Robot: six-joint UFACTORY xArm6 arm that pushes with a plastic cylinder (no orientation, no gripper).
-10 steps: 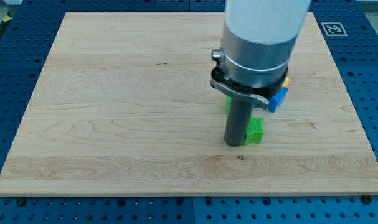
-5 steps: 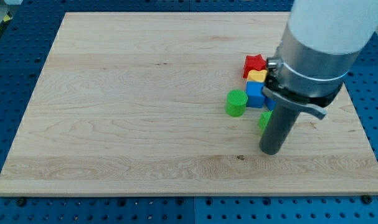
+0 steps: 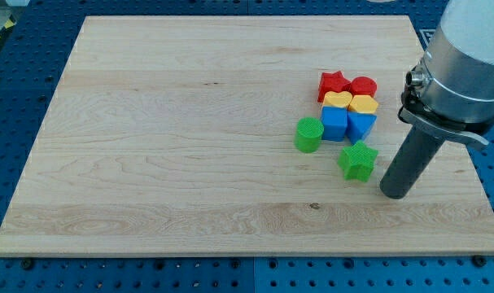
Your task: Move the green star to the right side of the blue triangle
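The green star (image 3: 358, 160) lies on the wooden board (image 3: 181, 130), just below the blue triangle (image 3: 361, 124). The blue triangle is at the lower right of a tight cluster of blocks. My tip (image 3: 393, 194) rests on the board to the right of the green star and slightly lower, a small gap apart from it. The rod rises from the tip up to the right, under the grey arm body.
The cluster holds a red star (image 3: 333, 83), a red round block (image 3: 363, 85), a yellow heart (image 3: 337, 101), a yellow block (image 3: 363, 104) and a blue cube (image 3: 334, 124). A green cylinder (image 3: 308, 134) stands left of the cluster.
My tip has slid rightward along the board, from left of the green star to right of it. The green star has shifted right, and the block cluster is now uncovered.
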